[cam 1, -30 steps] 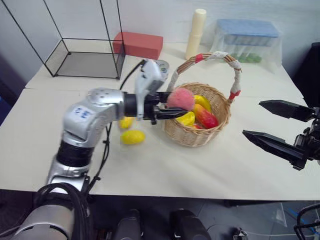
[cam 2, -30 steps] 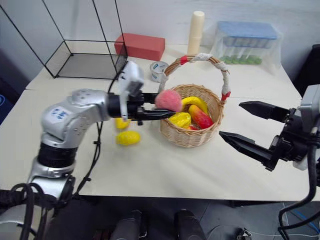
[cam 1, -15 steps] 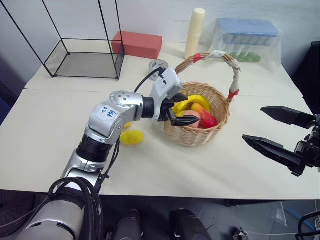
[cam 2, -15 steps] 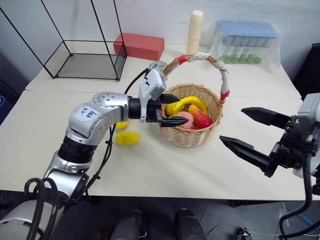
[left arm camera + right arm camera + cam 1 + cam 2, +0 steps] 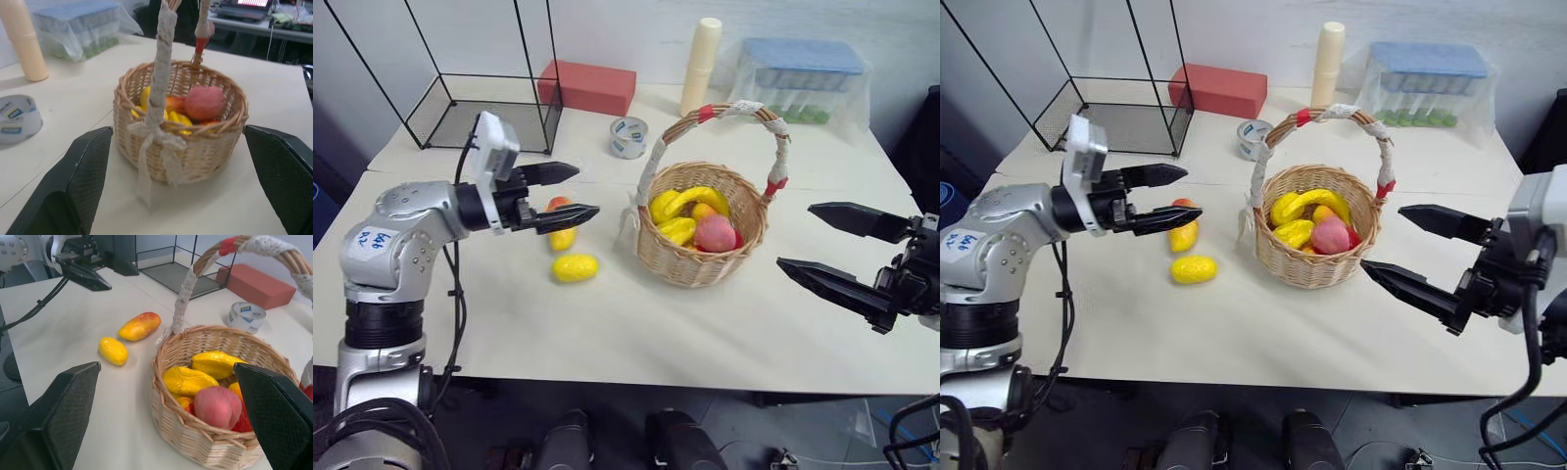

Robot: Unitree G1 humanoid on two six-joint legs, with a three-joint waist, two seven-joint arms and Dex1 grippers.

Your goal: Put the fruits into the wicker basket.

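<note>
On the left, far back on the white table (image 5: 636,323), stands a black wire cage (image 5: 480,98). Nothing can be seen inside it. Next to it lies a red block (image 5: 587,86).

The left gripper (image 5: 566,193) hangs in the air over the table. Its 2 black fingers are spread wide apart and there is nothing between them. It points toward the basket but is well apart from it.

Just under and past those fingers lies the mango (image 5: 561,221), red at 1 end and yellow at the other. It rests on the table. Near it, closer to the front edge, lies the yellow lemon (image 5: 575,267). These 2 fruits are on the table to the left of the basket, not in it.

A grey tape roll (image 5: 628,137) sits behind them, near the basket handle.

In the middle stands the wicker basket (image 5: 697,266). Its tall handle (image 5: 773,157) has white cloth and red tape on it, and a cloth bow hangs down on the left side. Inside the basket is the pink peach (image 5: 716,233), on the right side. Beside it are yellow fruits (image 5: 677,202) and a bit of red fruit.

Behind the basket stands a tall cream tube (image 5: 698,67). Next to that is a clear box with a blue lid (image 5: 800,78), with green things in it.

On the right, the right gripper (image 5: 839,253) hangs over the table, just beside the basket but not touching it. Its 2 fingers are wide apart too, with nothing in them
</note>
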